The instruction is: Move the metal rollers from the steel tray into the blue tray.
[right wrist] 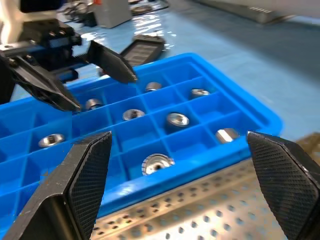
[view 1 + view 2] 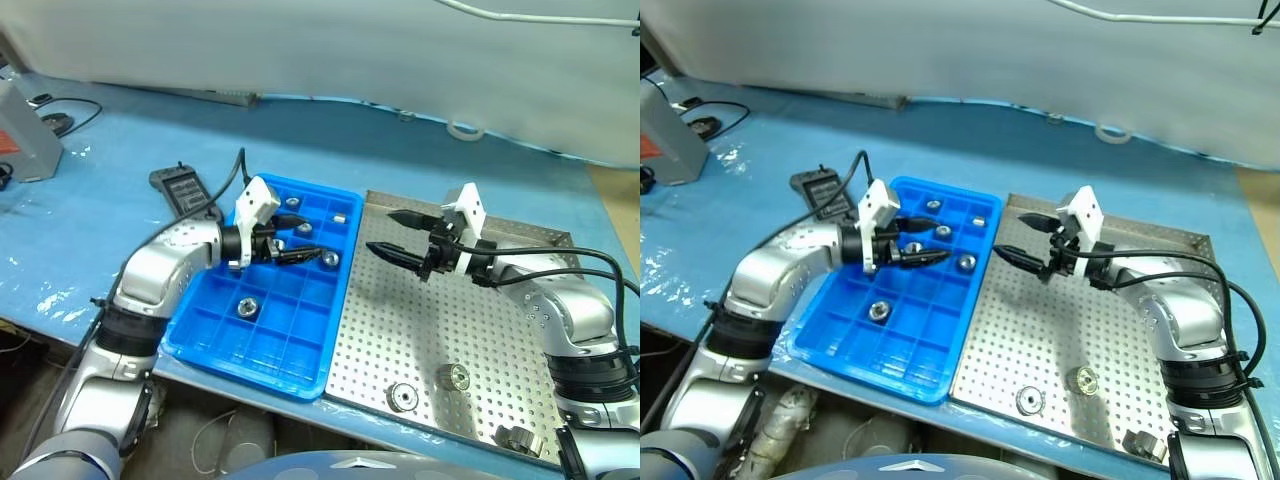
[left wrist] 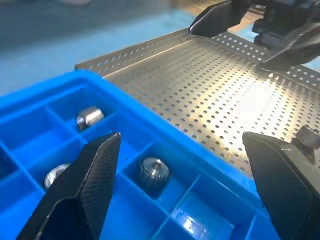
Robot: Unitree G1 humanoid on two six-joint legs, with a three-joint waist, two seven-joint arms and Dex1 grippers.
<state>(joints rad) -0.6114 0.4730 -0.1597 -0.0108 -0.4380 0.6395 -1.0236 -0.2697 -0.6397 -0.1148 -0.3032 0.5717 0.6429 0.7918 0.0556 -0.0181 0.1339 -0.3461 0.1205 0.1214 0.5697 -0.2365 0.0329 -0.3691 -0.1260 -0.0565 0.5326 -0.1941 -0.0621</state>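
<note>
The blue tray lies left of the steel tray, their long sides touching. Several metal rollers sit in the blue tray's compartments, among them one at the near left and one by the right wall. Three metal rollers lie near the steel tray's front edge. My left gripper hovers open and empty over the blue tray's far half, pointing right. Facing it, my right gripper is open and empty above the steel tray's left rim. A roller lies below the left fingers.
A black flat device lies just beyond the blue tray's far left corner. A grey box stands at the far left of the blue table cover. A white tape ring lies at the back.
</note>
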